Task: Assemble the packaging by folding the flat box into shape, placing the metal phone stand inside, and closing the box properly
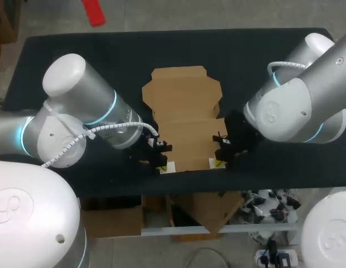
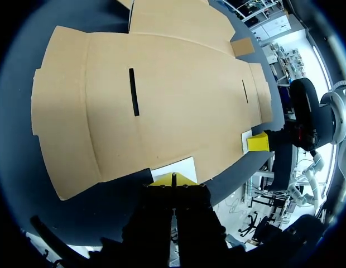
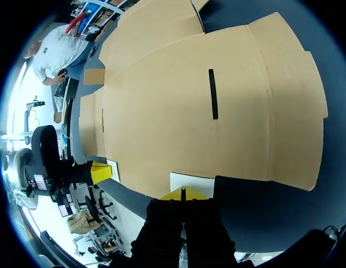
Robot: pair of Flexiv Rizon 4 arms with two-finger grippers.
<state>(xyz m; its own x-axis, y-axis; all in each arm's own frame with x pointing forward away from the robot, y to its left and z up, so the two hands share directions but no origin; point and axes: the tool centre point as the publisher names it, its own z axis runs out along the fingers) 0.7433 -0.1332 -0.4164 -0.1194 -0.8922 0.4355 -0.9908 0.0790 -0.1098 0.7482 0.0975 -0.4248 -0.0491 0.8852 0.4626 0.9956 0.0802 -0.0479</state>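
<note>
Flat box at frame centre, long axis running top to bottom; left gripper and right gripper, each with fingertips pressed together, sit equally near at its lower corners.

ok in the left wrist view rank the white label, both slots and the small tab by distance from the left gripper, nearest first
1. white label, just ahead of the left gripper, at the flat box's near edge.
2. long slot, ahead on the near panel.
3. short slot, across the sheet.
4. small tab, beyond the short slot, at the far edge.
</note>
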